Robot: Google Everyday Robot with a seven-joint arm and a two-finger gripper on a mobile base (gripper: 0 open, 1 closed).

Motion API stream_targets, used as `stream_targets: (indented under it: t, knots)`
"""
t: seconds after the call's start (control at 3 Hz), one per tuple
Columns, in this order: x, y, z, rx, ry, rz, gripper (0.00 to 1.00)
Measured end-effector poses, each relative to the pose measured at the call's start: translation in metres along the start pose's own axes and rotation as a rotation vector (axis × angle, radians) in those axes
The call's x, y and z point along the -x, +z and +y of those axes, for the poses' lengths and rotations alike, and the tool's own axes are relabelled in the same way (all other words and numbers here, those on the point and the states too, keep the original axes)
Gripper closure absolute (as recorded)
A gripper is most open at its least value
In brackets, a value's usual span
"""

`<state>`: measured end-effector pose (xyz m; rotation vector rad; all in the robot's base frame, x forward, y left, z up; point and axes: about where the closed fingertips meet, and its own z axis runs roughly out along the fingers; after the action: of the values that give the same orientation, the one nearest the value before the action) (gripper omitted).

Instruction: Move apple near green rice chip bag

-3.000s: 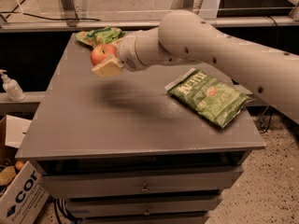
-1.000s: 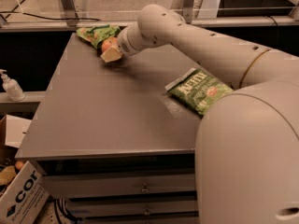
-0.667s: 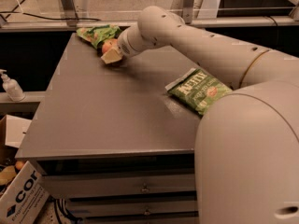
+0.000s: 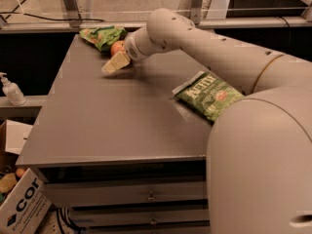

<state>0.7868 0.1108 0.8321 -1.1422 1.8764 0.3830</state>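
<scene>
The red-orange apple [image 4: 117,47] sits on the grey table [image 4: 112,121] at its far left. It lies right next to the small light-green rice chip bag [image 4: 103,35], close to touching it. My gripper [image 4: 117,57] is at the apple and open. Its near cream finger [image 4: 115,63] is spread out in front of the apple and angled down to the tabletop. The far finger is hidden behind the apple and wrist. My arm reaches in from the right across the table.
A larger flat dark-green bag with white lettering [image 4: 208,94] lies at the table's right side. A white pump bottle [image 4: 10,90] stands on a ledge at left. A cardboard box [image 4: 22,204] sits on the floor at bottom left. Drawers are under the table.
The arm carried the apple to the far left corner beside the light-green bag. Since 0.7 s ago the near finger has swung away from the apple, which now shows more fully.
</scene>
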Motion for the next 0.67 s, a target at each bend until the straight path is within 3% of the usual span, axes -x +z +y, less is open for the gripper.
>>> stream_targets:
  t: [0.67]
  knots:
    - [0.014,-0.008,0.002,0.018,-0.017,-0.047,0.00]
